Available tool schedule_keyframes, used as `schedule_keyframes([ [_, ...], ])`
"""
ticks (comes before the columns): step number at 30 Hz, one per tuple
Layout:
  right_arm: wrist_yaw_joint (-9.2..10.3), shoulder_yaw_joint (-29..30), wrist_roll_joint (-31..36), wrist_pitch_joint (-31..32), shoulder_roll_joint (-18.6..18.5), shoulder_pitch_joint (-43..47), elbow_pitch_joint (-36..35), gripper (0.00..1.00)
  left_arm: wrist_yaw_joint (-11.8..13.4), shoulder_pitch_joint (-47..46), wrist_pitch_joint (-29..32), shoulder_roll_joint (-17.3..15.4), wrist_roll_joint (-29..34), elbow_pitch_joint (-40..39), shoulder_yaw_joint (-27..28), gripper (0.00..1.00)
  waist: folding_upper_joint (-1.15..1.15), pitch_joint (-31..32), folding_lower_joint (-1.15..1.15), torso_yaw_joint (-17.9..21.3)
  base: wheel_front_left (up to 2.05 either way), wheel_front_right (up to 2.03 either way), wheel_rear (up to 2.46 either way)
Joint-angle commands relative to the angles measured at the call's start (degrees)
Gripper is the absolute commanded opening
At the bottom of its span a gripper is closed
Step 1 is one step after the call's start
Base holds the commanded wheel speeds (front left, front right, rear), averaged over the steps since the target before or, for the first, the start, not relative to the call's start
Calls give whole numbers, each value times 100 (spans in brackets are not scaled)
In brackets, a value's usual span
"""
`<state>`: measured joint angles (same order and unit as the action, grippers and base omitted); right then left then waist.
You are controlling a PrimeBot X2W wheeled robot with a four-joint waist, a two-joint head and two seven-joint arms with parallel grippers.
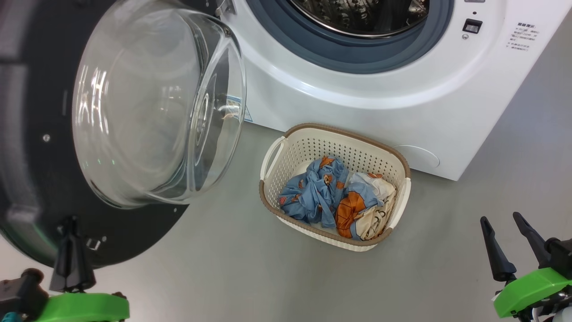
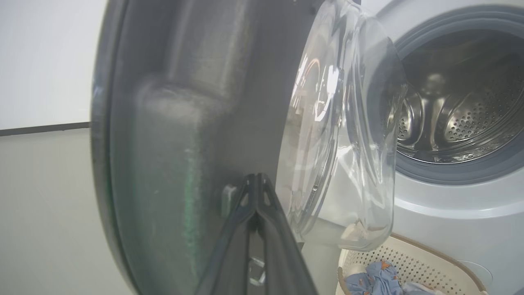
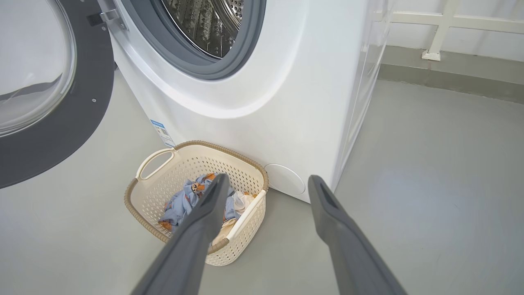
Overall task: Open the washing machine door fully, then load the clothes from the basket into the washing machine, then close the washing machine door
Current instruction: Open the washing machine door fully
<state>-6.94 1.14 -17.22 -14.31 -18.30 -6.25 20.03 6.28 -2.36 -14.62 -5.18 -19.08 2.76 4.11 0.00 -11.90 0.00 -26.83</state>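
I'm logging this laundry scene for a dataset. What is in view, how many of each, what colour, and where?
washing machine: one, white, behind the basket
door: one, black rim with clear glass bowl, swung open on the robot's left
drum: one, steel, inside the machine
gasket: one, grey, ringing the drum's mouth
label: one, blue, low on the machine's front
basket: one, cream with brown rim, on the floor before the machine
clothes: two, one light blue with orange prints, one cream, blue and orange, inside the basket
floor: one, grey, under everything
left gripper: one, dark fingers shut, by the door's lower rim
right gripper: one, dark fingers open, empty, right of the basket
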Motion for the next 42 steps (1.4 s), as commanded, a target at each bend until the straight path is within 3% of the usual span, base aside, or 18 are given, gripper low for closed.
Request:
schedule_keyframes([
  [1,-55,-118,27,-69,-117,-85,-131,100,52,-130,-38,-262,49,-45,382,0,0,10,0,-12,0,0,0],
  [31,-55,-180,-14,-69,-284,-256,-152,100,-424,-2039,-38,-765,634,1970,2208,0,0,-521,0,215,0,0,0],
  [42,-55,-234,-5,-69,-447,-556,-225,100,-811,-2929,-38,-1184,686,2976,3065,0,0,-1102,0,356,0,0,0],
])
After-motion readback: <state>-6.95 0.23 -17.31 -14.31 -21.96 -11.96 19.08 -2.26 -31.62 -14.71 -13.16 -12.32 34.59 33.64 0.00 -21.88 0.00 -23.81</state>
